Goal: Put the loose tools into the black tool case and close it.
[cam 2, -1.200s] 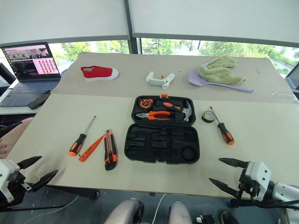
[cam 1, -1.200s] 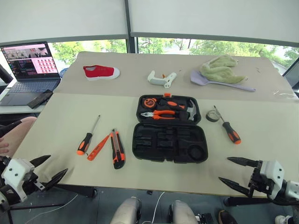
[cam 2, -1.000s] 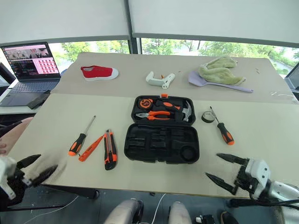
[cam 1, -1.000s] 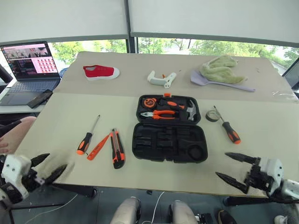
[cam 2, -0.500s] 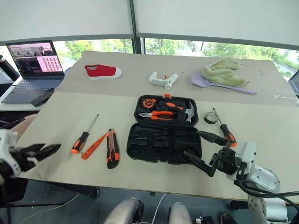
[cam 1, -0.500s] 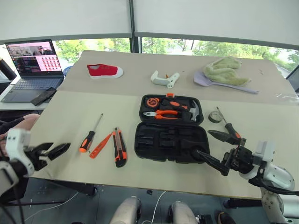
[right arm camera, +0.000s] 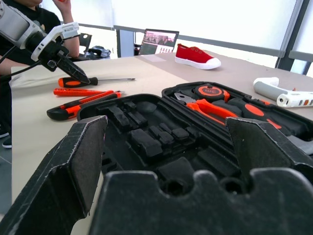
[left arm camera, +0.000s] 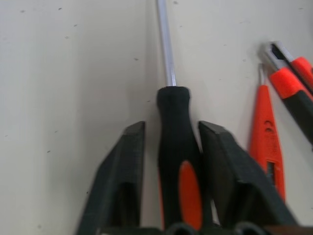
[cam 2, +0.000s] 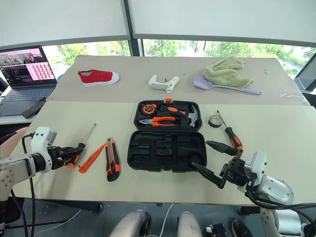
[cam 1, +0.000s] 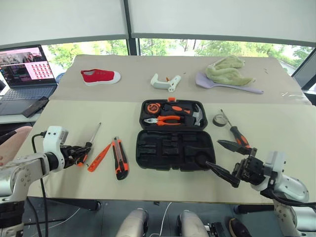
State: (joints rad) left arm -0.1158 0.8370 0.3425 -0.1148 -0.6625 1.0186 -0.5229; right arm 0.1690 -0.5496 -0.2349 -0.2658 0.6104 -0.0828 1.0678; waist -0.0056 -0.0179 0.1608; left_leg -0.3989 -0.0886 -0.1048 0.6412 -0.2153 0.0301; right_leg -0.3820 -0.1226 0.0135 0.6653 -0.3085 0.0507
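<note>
The black tool case (cam 1: 174, 148) lies open in the middle of the table, its lid holding pliers, a hammer and a tape measure. To its left lie a screwdriver (cam 1: 95, 132), a slim orange tester screwdriver (cam 1: 100, 156) and a utility knife (cam 1: 119, 158). My left gripper (cam 1: 79, 152) has its fingers on either side of that screwdriver's handle (left arm camera: 176, 147), which rests on the table. To the case's right are a second screwdriver (cam 1: 238, 136) and a small tape roll (cam 1: 218, 120). My right gripper (cam 1: 212, 153) hangs open at the case's front right corner, holding nothing.
At the far side sit a white glue gun (cam 1: 163, 82), a red shoe (cam 1: 100, 76), a green cloth (cam 1: 226, 70) and a purple scoop (cam 1: 232, 86). A laptop (cam 1: 22, 69) stands on a side table at the left. A person's limb (cam 1: 12, 140) shows by the left edge.
My left gripper has come in over the table from its left edge to the left screwdriver and narrowed around its handle. My right gripper moved left to the case corner, staying open.
</note>
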